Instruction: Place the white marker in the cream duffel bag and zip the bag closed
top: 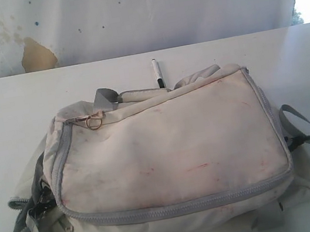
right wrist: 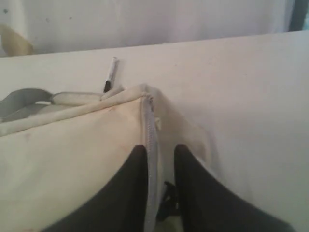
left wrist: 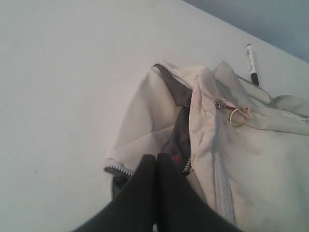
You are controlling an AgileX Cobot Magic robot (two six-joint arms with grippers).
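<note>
The first step is not yet done: the slim white marker with a black cap end (top: 158,74) lies bare on the white surface (top: 11,110), just past the far edge of the large soft cream fabric duffel bag (top: 171,143), touching nothing that grips it.

The right hand (right wrist: 160,147) hovers over the bag's end with its two dark fingers parted a little. The grey zipper track (right wrist: 150,130) shows through the gap, and nothing looks held. The marker lies ahead of this hand, beyond the bag's rim, and this hand looks the nearer of the two.

The left hand (left wrist: 155,157) is closed with its fingers pressed together and empty. Just ahead of it the bag's end gapes, showing a dark lining between loose zipper teeth.

The next move, as I judge it, is a reach over the bag, a wider opening and a pinch along the thin barrel.

A small brass ring (left wrist: 237,117) hangs on a zip pull ahead of the left hand. Grey webbing straps (top: 302,121) trail beside the bag. The bag's bulk lies between both hands and the marker, and slack fabric may fold over the opening.
</note>
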